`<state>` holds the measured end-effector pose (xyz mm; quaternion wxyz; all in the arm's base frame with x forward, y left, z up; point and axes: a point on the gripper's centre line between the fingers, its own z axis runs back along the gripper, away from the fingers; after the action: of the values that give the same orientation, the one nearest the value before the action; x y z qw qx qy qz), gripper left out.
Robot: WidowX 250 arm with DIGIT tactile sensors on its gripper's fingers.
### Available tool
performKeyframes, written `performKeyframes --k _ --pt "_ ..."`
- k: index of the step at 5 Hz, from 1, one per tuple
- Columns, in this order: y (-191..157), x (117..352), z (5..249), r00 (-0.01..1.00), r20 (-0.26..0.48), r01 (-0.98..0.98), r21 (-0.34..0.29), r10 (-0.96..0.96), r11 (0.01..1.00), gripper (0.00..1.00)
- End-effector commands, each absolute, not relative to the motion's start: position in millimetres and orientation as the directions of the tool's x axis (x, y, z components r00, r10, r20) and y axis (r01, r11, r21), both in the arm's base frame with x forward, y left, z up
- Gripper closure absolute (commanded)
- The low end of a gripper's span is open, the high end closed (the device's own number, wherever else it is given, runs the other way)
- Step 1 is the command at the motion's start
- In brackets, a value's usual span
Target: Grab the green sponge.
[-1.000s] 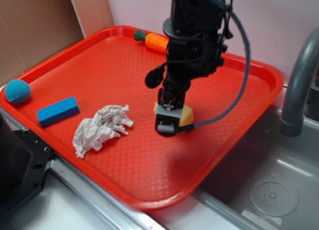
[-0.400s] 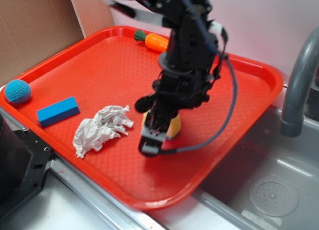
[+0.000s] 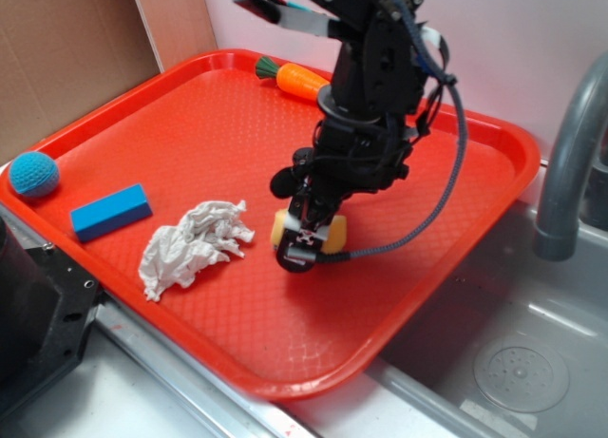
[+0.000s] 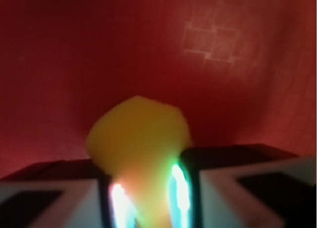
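The green sponge (image 3: 331, 233) shows as a yellow foam block on the red tray (image 3: 190, 134), mostly hidden behind the gripper (image 3: 302, 240). In the wrist view the sponge (image 4: 138, 139) fills the gap between the two fingers (image 4: 218, 188), which press on both its sides. My gripper (image 4: 146, 198) is shut on it, low over the tray floor. The dark scouring face does not show.
Crumpled white paper (image 3: 193, 243) lies just left of the gripper. A blue block (image 3: 110, 211) and a teal ball (image 3: 33, 174) sit at the tray's left edge. A toy carrot (image 3: 294, 77) rests at the back. A sink (image 3: 513, 362) with a grey faucet (image 3: 570, 153) lies to the right.
The arm swung left with the sponge toward the paper, then came slightly back to the right. The sponge has moved along between the fingers.
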<state>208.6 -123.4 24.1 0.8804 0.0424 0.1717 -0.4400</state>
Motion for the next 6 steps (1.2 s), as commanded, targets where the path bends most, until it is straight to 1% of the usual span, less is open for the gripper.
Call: performKeyframes --k 1,2,3,4,5,6 --pt "-109 209 61 0.717 -0.311 0.65 -0.022 -0.624 0.759 1.0" --pt "-96 208 110 0.882 -0.202 0.442 0.044 -0.425 0.896 1.0" --pt "-73 205 159 0.963 -0.144 0.238 0.048 -0.229 0.97 1.0" --pt "-49 200 189 0.985 -0.148 0.097 0.063 -0.087 0.993 1.0" --pt "-18 189 202 0.994 -0.095 -0.043 0.107 0.053 0.993 1.0" --pt "2 177 206 0.991 0.0 -0.136 0.131 0.137 0.982 1.0"
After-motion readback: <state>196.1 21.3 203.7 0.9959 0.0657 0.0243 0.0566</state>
